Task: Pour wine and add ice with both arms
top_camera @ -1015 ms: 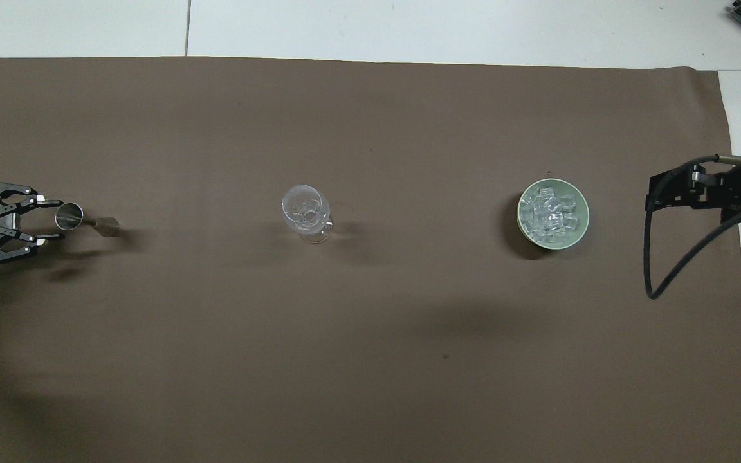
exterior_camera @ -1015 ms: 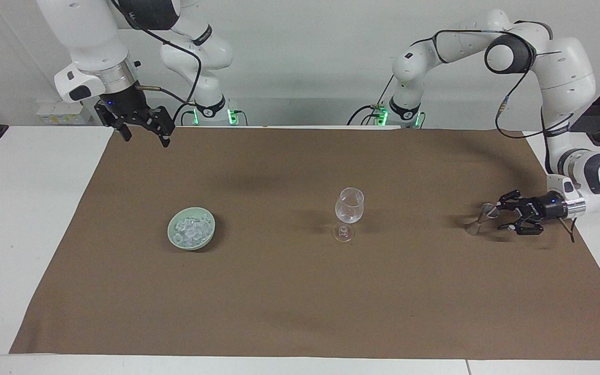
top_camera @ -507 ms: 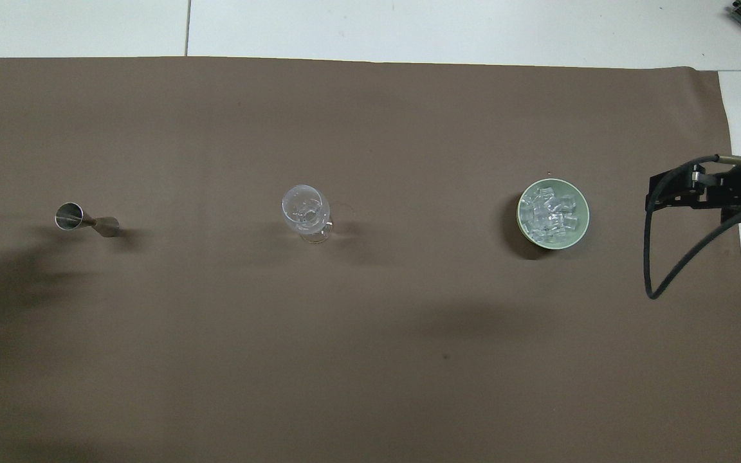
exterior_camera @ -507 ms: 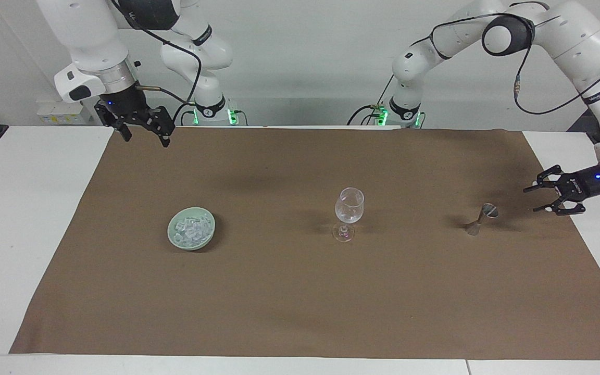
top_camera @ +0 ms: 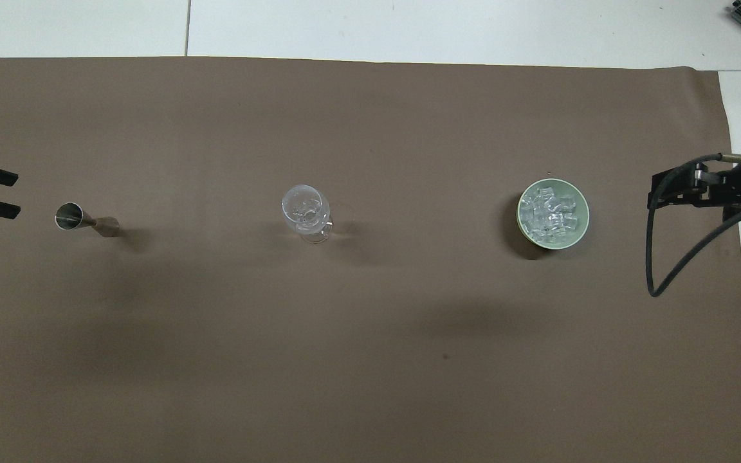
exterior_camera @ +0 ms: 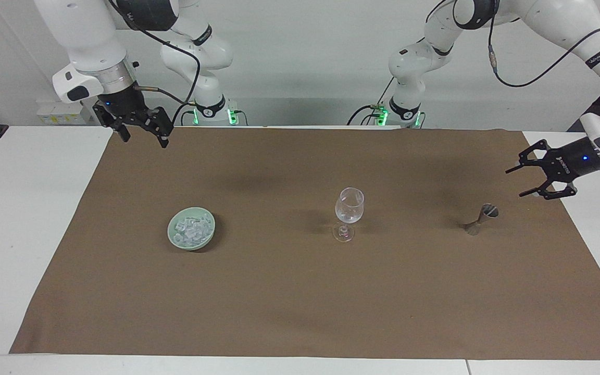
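Note:
A small metal jigger rests on the brown mat toward the left arm's end, standing upright. My left gripper hangs open in the air just past it, holding nothing. A clear stemmed wine glass stands mid-mat. The ice fills a pale green bowl toward the right arm's end. Over the mat toward the right arm's end waits my right gripper, open and empty. Wine is out of view.
The brown mat covers most of the white table. A black cable loops down from the right wrist.
The left gripper has let go of the jigger's upper cup, drawn back toward its own end of the table and risen. The jigger stays on the mat. The right arm has barely moved.

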Controlling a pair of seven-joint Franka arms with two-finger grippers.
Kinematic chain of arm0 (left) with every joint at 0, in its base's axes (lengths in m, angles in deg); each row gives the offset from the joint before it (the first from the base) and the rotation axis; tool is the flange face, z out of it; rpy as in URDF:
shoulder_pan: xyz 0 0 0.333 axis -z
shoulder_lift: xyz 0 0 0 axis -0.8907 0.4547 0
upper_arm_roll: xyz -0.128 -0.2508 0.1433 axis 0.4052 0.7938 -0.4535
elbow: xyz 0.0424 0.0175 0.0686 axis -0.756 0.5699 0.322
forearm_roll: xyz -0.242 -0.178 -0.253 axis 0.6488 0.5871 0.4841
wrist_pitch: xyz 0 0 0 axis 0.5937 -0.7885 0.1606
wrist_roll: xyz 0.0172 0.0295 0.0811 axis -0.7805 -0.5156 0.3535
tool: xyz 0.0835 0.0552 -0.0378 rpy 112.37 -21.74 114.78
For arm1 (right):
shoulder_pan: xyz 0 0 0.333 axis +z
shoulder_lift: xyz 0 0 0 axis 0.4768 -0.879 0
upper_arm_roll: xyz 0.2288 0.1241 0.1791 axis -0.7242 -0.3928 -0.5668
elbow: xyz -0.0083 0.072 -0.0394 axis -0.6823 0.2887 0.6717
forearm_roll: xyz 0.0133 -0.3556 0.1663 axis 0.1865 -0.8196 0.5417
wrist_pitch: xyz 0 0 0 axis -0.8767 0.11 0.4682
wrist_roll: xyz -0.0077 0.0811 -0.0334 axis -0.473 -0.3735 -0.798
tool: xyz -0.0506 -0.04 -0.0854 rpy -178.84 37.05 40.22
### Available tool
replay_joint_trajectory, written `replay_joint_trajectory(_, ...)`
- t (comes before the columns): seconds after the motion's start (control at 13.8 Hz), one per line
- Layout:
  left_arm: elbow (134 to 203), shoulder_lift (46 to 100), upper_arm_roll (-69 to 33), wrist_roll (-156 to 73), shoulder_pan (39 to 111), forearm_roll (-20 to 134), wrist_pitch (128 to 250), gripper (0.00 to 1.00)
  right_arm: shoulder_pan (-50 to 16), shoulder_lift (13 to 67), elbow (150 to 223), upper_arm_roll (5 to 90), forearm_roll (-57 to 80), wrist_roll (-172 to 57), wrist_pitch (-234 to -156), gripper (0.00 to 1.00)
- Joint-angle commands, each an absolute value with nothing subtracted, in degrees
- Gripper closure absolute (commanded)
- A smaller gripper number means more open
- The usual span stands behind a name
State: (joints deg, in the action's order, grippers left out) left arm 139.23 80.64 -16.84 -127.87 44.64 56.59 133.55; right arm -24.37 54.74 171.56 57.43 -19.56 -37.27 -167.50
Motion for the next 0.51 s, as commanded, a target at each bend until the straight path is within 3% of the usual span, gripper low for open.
replay_joint_trajectory(0.0, 141.03, 76.31, -18.02, -113.01, 50.45, 48.72, 138.06, 0.21, -25.31, 55.3, 174.15, 57.6, -18.22, -39.77, -171.13, 0.0)
replay_joint_trajectory(0.43, 142.17, 71.04, -18.02, -74.95, 60.31, 38.86, 139.39, 0.14, -24.97, 52.05, 180.21, 57.6, -18.48, -40.3, -181.32, 0.0)
